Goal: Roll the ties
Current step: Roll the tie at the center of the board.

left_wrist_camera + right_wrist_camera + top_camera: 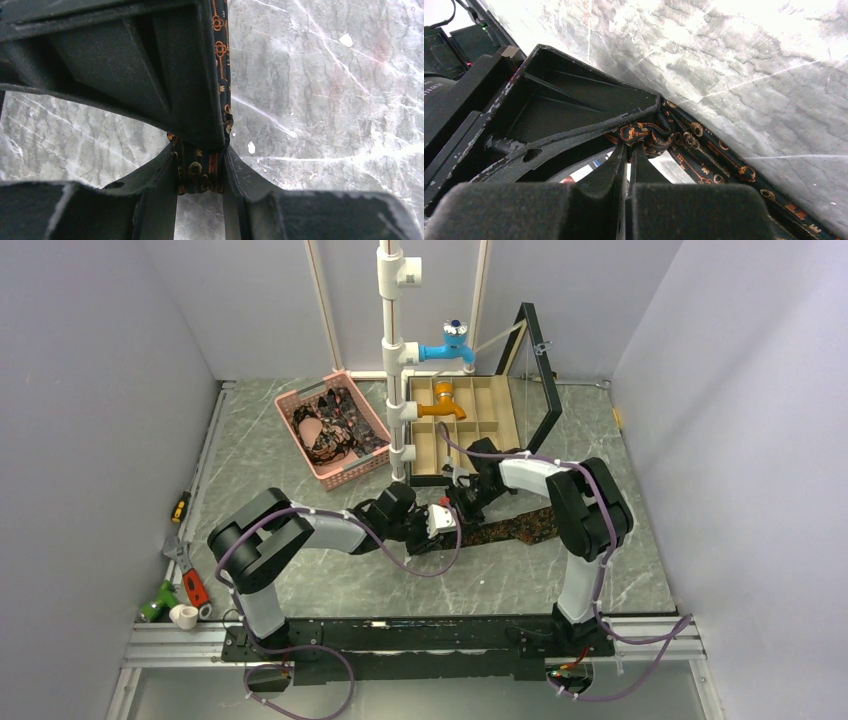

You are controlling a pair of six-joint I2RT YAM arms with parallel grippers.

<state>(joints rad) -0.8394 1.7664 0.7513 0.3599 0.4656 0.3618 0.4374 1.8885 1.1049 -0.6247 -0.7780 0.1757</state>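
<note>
A dark tie with orange key figures (520,527) lies on the table between the two arms, its free length running right. My left gripper (445,524) is shut on the bunched, rolled end of this tie (197,172). My right gripper (464,502) meets it from the far side and is shut on a fold of the same tie (644,134); the tie's flat strip (724,162) runs off to the lower right. The right gripper's finger (150,75) fills the upper left wrist view. More patterned ties (335,425) lie in the pink basket.
The pink mesh basket (290,400) stands at the back left. A wooden compartment box (470,425) with an open lid stands at the back, behind a white pipe stand (395,360) with blue and orange taps. Small tools (185,585) lie at the left edge.
</note>
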